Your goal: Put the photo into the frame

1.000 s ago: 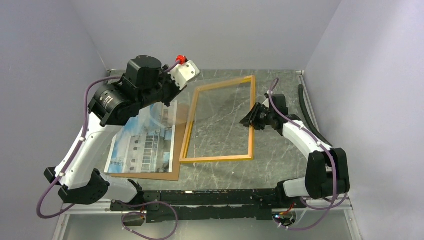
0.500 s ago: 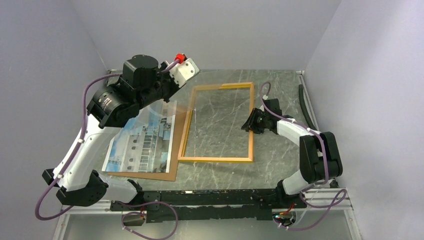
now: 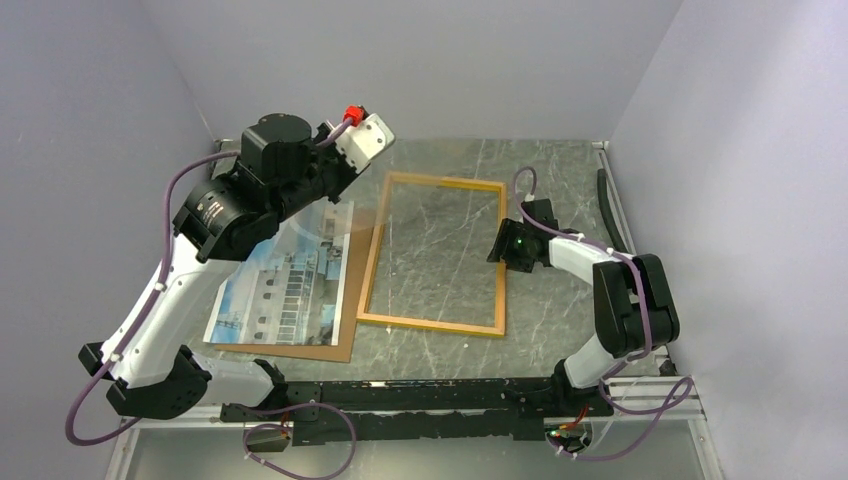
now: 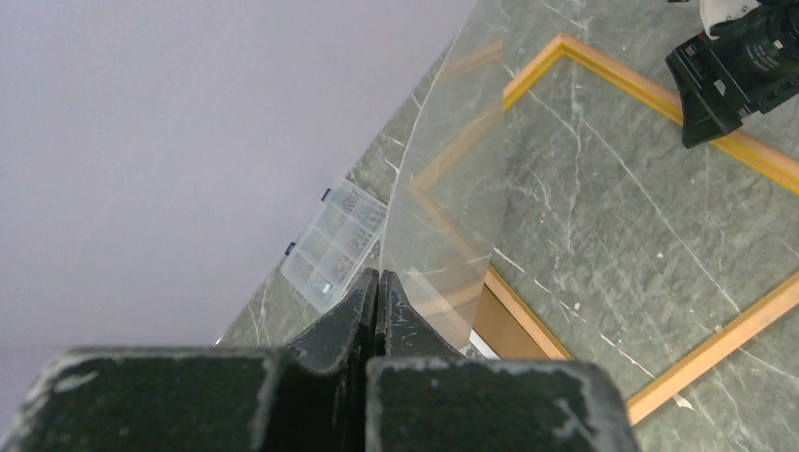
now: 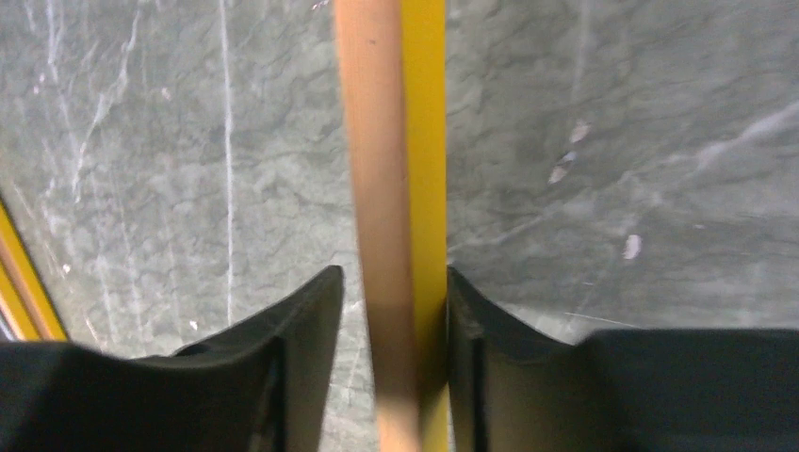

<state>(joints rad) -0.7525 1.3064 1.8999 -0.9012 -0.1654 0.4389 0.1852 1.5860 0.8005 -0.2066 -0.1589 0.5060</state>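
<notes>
Where pale lilac walls (image 3: 420, 60) hem the grey-green marbled worktop (image 3: 575, 165), the thin rectangular photo of a white-grey building (image 3: 285, 285) lies at left on a plain brown board (image 3: 290, 349). Over its far end the left claw (image 4: 378, 282), pressed together, pinches a clear curved sheet (image 4: 452, 179), a small clear compartment box (image 4: 334, 250) beyond. Rightward the yellow-orange rectangular frame (image 3: 430, 324) lies flat, its right rail between the spread jaws of the right claw (image 5: 391, 282).
</notes>
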